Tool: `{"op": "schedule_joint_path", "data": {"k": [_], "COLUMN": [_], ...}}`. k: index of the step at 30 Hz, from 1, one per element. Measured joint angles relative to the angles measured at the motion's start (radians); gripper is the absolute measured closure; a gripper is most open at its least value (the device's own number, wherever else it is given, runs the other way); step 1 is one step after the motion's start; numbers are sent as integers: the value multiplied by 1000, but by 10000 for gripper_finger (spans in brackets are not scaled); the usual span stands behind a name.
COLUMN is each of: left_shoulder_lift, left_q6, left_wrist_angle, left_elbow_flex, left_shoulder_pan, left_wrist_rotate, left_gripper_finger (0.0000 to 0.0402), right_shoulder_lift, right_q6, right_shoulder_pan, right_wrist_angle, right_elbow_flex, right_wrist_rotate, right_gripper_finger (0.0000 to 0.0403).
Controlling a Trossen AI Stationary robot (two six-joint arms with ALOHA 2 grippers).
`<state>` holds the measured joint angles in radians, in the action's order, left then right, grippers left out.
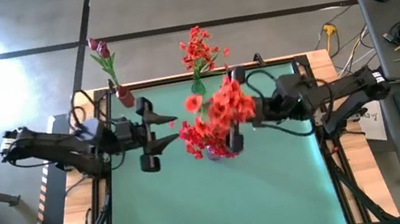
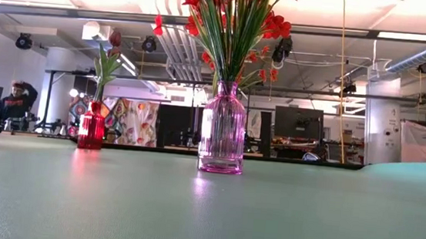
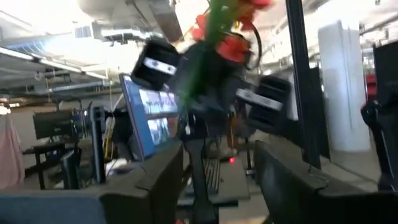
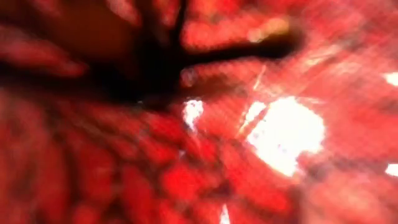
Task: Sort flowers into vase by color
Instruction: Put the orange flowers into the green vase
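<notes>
A pink ribbed glass vase [image 2: 222,134] stood upright near the middle of the green table [image 1: 224,206], packed with red flowers [image 1: 213,118] on long green stems [image 2: 231,44]; over at the far left edge a small red vase [image 2: 91,130] held a few dark magenta buds [image 1: 99,47], and at the far edge, behind the pink vase, a green vase [image 1: 197,87] carried another red spray [image 1: 197,47]. The left gripper [image 1: 156,132] hung just beside the big red bunch, on its left, its two dark fingers [image 3: 292,186] spread apart with nothing between them; in its own wrist view the green stems and a red bloom showed beyond the fingers. The right gripper [image 1: 234,82] was up against the blooms from the other side, buried in red petals in its wrist view; its jaws were closed, though whether they pinched a stem I could not tell. A person sat far off in the room behind, at the left.
</notes>
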<state>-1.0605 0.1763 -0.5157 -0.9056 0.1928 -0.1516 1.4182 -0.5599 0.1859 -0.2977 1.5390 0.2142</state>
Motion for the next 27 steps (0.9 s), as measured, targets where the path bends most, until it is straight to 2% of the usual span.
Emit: {"op": "schedule_joint_path", "data": {"k": [3,5,7,9,11,15,17,20,27], "left_shoulder_lift": [81,126,163,195,224,261,276,293,321], "left_q6": [-1,-3,-22,-40,-51,-62,-66,-65,-58], "left_wrist_angle": [175,302,434,537,593,686,727,764,797], "left_elbow_flex": [-12,-23,-27,-28,-21,-14,-12,-8,33], "left_shoulder_pan": [0,0,0,-1,0,0,0,0,-3], "left_wrist_rotate": [-37,-121,-223,-315,-369,-383,-383,-383,-389], "left_gripper_finger": [218,217,217,217,217,220,223,229,239], "right_shoulder_lift": [-4,-6,-10,-16,-21,-23,-24,-28,-66], "right_q6": [-67,-70,-21,68,169,343,397,411,393], "right_shoulder_pan": [-51,-110,-185,-278,-383,-583,-655,-717,-742], "right_wrist_angle": [0,1,28,96,167,226,212,210,171], "right_elbow_flex": [25,33,34,34,31,11,-11,-45,-148], "right_wrist_rotate": [90,123,114,44,-83,-358,-450,-509,-511], "right_gripper_finger": [384,384,384,384,384,384,385,385,385]}}
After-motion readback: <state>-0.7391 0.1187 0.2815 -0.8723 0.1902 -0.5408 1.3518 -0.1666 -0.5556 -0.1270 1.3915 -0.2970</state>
